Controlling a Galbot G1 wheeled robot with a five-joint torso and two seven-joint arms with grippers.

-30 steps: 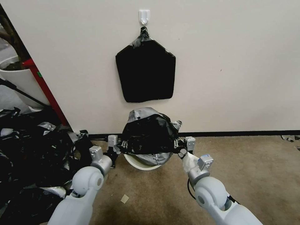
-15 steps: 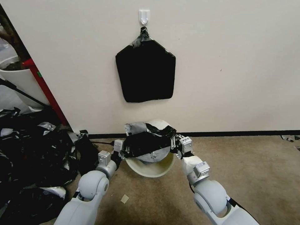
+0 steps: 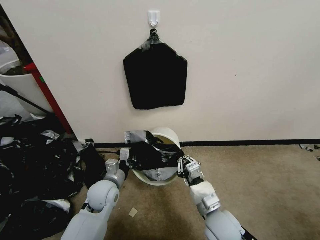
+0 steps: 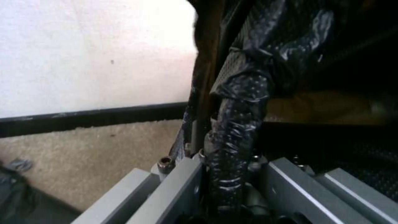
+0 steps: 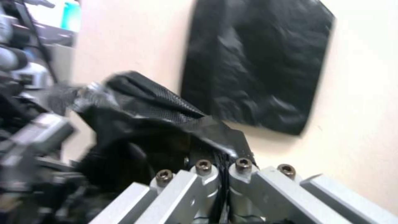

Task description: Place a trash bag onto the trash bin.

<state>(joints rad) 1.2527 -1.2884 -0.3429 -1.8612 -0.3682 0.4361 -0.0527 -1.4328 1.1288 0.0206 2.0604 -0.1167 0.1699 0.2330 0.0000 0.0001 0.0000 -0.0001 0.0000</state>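
The cream-white trash bin (image 3: 167,133) stands on the carpet against the wall, tipped so that its mouth faces me. The glossy black trash bag (image 3: 149,155) is stretched across the middle of that mouth, and the bin's far rim shows above it. My left gripper (image 3: 130,159) holds the bag's left edge, and my right gripper (image 3: 180,163) holds its right edge. In the left wrist view a twisted strand of the trash bag (image 4: 234,124) runs between the shut left gripper (image 4: 227,169). In the right wrist view the right gripper (image 5: 222,169) pinches a fold of the trash bag (image 5: 166,115).
A flat black pack (image 3: 155,76) hangs from a white wall hook (image 3: 153,16) above the bin. A heap of black plastic scraps (image 3: 33,163) fills the floor at left, with a bigger white tub (image 3: 18,85) and a red post (image 3: 48,95) behind. Open carpet (image 3: 260,180) lies to the right.
The bag, domed high over the bin a second ago, has been pulled down across its mouth, baring the far rim. My right gripper moved inward and back toward me.
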